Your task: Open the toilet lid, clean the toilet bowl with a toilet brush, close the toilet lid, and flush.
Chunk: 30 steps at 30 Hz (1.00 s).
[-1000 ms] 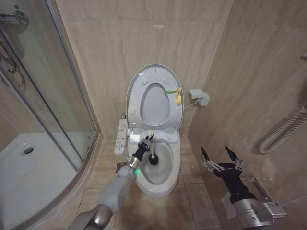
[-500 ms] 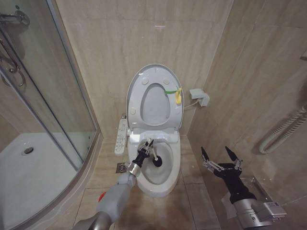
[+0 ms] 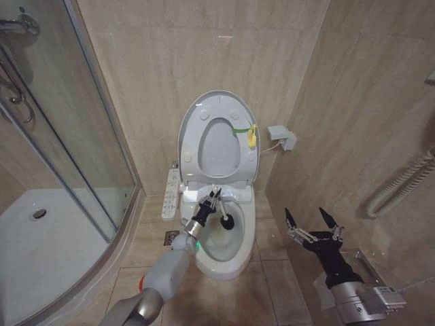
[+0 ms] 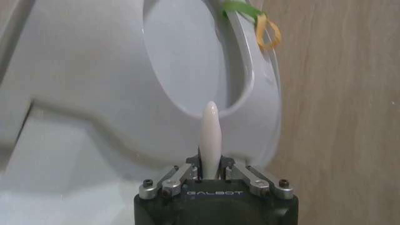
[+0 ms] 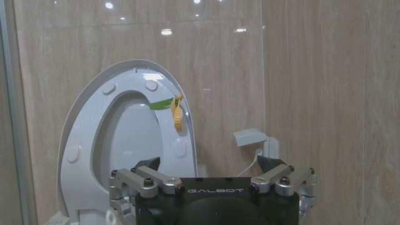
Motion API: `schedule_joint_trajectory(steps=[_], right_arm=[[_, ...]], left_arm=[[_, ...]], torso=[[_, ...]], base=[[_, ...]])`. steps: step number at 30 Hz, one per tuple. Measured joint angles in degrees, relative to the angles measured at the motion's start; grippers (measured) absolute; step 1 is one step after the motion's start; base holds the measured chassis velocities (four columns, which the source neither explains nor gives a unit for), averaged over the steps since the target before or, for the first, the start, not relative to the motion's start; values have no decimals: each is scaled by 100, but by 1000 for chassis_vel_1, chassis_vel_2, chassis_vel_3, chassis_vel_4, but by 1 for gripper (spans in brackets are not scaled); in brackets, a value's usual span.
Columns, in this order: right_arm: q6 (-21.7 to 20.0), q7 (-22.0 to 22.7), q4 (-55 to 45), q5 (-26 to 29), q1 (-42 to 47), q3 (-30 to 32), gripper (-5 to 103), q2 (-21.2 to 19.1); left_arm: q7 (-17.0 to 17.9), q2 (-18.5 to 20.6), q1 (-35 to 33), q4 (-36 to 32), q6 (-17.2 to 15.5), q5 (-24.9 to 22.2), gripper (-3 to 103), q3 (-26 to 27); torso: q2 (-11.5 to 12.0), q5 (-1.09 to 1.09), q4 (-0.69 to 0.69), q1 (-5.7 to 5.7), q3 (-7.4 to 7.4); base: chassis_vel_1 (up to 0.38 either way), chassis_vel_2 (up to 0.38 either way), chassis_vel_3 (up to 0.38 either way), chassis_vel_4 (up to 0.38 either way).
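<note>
1. The toilet brush (image 3: pixel 221 212) sits inside the toilet bowl (image 3: pixel 239 252). Its small dark bristle head lies against the inner wall on the bowl's right side, and its thin white stick handle slants up and to the left. In the left wrist view the handle (image 4: pixel 210 136) is a smooth, tapered white rod with a rounded tip.

2. The left gripper (image 3: pixel 211 202) is clamped on the handle, reaching in over the bowl's left rim from the grey arm at lower left. The wrist view shows its fingers pinched tight on either side of the stick.

3. The toilet lid (image 3: pixel 192 115) stands upright against the wall, a glossy white oval with round bumpers and a yellow-green tag (image 3: pixel 251 134) at its right edge. The ring-shaped seat (image 3: pixel 245 157) is raised flat against it.

4. A white button-panel arm (image 3: pixel 171 191) juts from the bowl's left side, close to the gripper's arm.

5. The right gripper (image 3: pixel 313 227) hovers idle to the right of the toilet, well apart from it, its dark fingers spread wide with nothing between them.

6. Around the toilet: beige stone-look wall and floor tiles, a curved glass shower enclosure (image 3: pixel 75 129) on the left, a small white wall box (image 3: pixel 282 136) with a cable just right of the lid, and a ribbed hose (image 3: pixel 401 183) on the right wall.
</note>
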State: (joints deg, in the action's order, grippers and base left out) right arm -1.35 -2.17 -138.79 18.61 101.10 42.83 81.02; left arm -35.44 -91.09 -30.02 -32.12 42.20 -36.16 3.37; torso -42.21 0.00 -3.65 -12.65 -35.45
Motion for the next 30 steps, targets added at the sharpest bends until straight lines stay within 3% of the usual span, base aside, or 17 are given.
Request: schedule_joint_trajectory(steps=[5, 11, 24, 30], right_arm=[[0, 0, 0, 0, 0, 0, 100, 0], [0, 0, 0, 0, 0, 0, 100, 0], [0, 0, 0, 0, 0, 0, 100, 0], [0, 0, 0, 0, 0, 0, 100, 0]], left_arm=[[-109, 282, -354, -450, -118, 101, 19, -52], [-90, 436, -320, -857, -326, 31, 19, -85], [39, 52, -6, -300, -183, -2, 19, 0], [-100, 437, -404, -761, -313, 49, 19, -71]], torso=[[-1, -1, 2, 1, 1], [0, -1, -2, 1, 0], [0, -1, -2, 0, 0], [-1, -1, 2, 1, 1]], base=[[0, 0, 0, 0], [0, 0, 0, 0], [0, 0, 0, 0], [0, 0, 0, 0]])
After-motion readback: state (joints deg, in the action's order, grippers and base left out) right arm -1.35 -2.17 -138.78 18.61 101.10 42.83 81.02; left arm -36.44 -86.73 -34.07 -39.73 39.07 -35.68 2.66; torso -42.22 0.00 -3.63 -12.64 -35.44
